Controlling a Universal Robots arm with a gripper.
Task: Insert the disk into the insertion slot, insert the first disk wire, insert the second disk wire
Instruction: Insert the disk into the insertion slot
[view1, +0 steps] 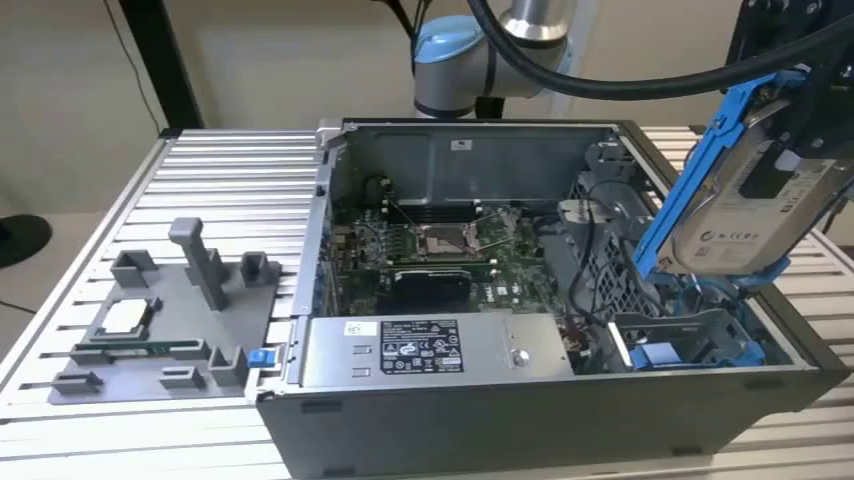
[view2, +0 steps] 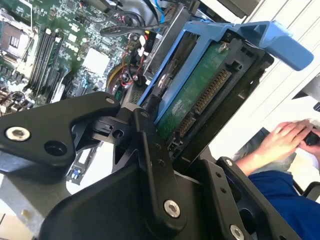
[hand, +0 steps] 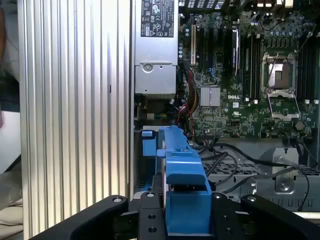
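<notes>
In the exterior view the disk (view1: 747, 225), silver-grey with a white label in a bright blue carrier, hangs tilted above the case's corner at the exterior view's right. My gripper (view1: 774, 165) is shut on it from above. Just under the disk's lower end lies the insertion slot (view1: 694, 345), a grey bay with blue rails. The second wrist view shows the disk's green circuit-board side (view2: 200, 95) between my black fingers (view2: 150, 115). In the first wrist view the blue carrier (hand: 182, 172) sits between the fingers (hand: 150, 212), over the bay. Black cables (view1: 587, 265) lie beside the bay.
The open computer case (view1: 534, 420) holds a motherboard (view1: 441, 250) and a grey labelled power-supply box (view1: 427, 350). A grey fixture with small parts (view1: 160, 330) lies on the ribbed table at the exterior view's left. A person's hand (view2: 285, 140) shows beyond the disk.
</notes>
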